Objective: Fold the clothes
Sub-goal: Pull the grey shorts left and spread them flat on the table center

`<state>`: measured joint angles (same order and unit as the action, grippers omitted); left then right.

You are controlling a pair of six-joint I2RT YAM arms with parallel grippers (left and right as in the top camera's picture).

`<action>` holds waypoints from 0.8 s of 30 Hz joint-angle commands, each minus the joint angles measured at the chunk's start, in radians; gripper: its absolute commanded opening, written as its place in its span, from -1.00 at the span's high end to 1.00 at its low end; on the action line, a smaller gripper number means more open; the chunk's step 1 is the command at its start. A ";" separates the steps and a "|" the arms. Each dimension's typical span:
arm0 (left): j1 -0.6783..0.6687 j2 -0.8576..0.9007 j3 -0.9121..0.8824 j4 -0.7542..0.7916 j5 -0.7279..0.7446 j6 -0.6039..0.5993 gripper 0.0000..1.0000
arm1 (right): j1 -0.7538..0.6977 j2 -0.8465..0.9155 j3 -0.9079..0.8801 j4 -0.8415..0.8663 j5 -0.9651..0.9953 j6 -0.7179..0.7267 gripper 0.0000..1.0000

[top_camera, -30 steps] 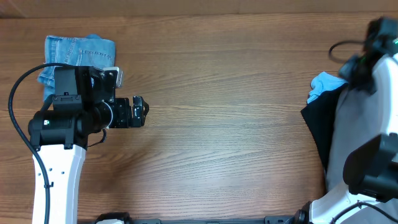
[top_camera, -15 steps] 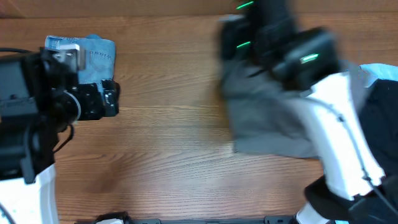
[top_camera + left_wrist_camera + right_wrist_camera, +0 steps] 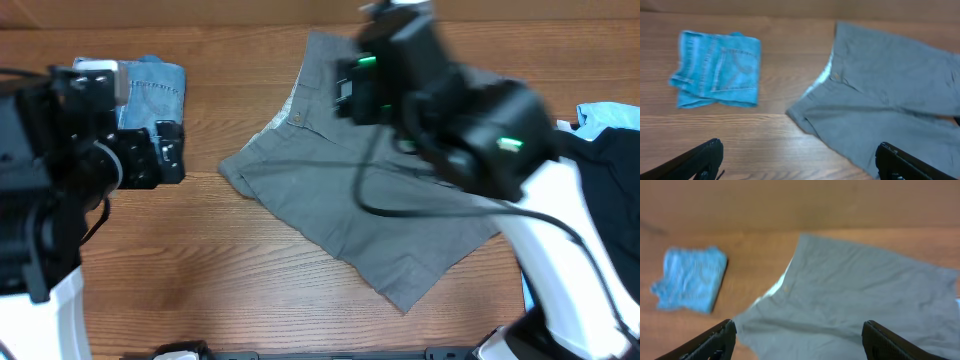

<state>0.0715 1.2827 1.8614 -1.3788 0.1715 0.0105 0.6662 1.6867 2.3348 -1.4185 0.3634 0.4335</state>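
Note:
A pair of grey shorts [image 3: 350, 205] lies spread out and slightly rumpled in the middle of the table, waistband toward the left. A folded blue denim piece [image 3: 150, 88] sits at the far left. My right gripper [image 3: 800, 342] hovers above the shorts [image 3: 855, 290], open, with nothing between its fingers. My left gripper [image 3: 800, 165] is open wide over bare wood, between the denim [image 3: 717, 70] and the left edge of the shorts [image 3: 890, 85]. Its right finger [image 3: 900, 161] hangs over the grey fabric.
At the right edge a pile holds a black garment [image 3: 610, 170] and a light blue one [image 3: 608, 115]. The right arm [image 3: 470, 120] spans the shorts' right half from above. Bare wood shows along the table front.
The right arm swung in from the pile at the right with the grey shorts and opened, leaving them spread in the middle. The left arm pulled back to the left.

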 commanded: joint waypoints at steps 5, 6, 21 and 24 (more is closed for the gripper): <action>-0.168 0.304 -0.028 0.013 0.005 0.114 -0.93 | -0.017 -0.196 0.036 -0.017 0.027 0.014 -0.68; -0.183 0.353 -0.028 0.023 0.005 0.127 -0.90 | -0.017 -0.207 0.036 -0.026 0.028 0.024 -0.68; -0.222 0.927 -0.028 0.283 -0.109 0.224 -0.92 | -0.017 -0.226 0.036 -0.213 0.029 0.083 -0.68; -0.222 0.995 -0.028 0.286 -0.100 0.233 -0.77 | -0.017 -0.226 0.036 -0.234 0.029 0.095 -0.68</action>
<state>-0.1493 2.2078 1.8408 -1.0954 0.0696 0.1925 0.6533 1.4643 2.3627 -1.6451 0.3779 0.5056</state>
